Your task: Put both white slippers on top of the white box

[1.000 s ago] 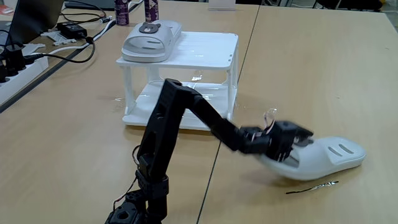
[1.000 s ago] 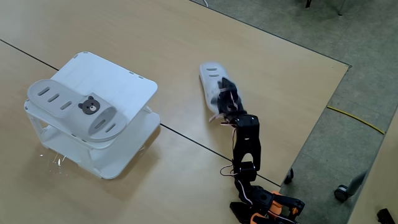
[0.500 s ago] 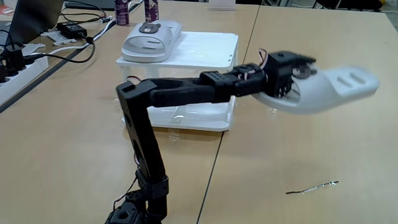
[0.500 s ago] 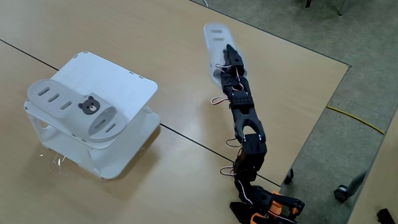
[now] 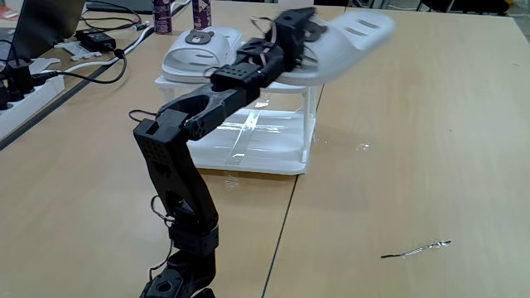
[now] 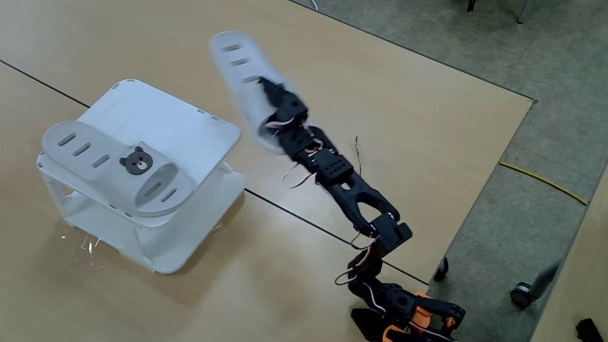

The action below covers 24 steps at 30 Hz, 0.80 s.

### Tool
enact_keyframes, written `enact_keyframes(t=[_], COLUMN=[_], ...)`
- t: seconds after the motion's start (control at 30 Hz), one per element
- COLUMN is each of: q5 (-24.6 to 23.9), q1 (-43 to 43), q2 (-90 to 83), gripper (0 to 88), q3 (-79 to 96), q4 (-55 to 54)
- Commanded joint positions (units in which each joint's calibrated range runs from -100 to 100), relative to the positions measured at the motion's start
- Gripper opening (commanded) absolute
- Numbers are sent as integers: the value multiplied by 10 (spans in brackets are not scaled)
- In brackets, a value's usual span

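Black arm outstretched, fingers (image 6: 269, 106) clamped on a white slipper (image 6: 237, 71) held aloft beside the white box (image 6: 176, 123) — other slipper (image 6: 119, 171) on top

**Clutter around the wooden table**

On the wooden table (image 5: 431, 124), a thin bent wire (image 5: 416, 248) lies at four o'clock. At ten o'clock sit a black power adapter (image 5: 98, 39) with cables, a white power strip (image 5: 21, 103), and two purple bottles (image 5: 162, 15).

slipper one (image 6: 119, 166): bear badge, flat on white box (image 6: 195, 128) | slipper two (image 6: 242, 74): airborne, blurred
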Motion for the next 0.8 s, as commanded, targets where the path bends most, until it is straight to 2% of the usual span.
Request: enact_keyframes(t=[0.0, 0.27, 0.77], q5=[4, 4, 4], q1=[-37, -93, -99], q2=[-14, 120, 377], gripper=[8, 8, 8], q3=[-111, -243, -513], q4=[0, 0, 0])
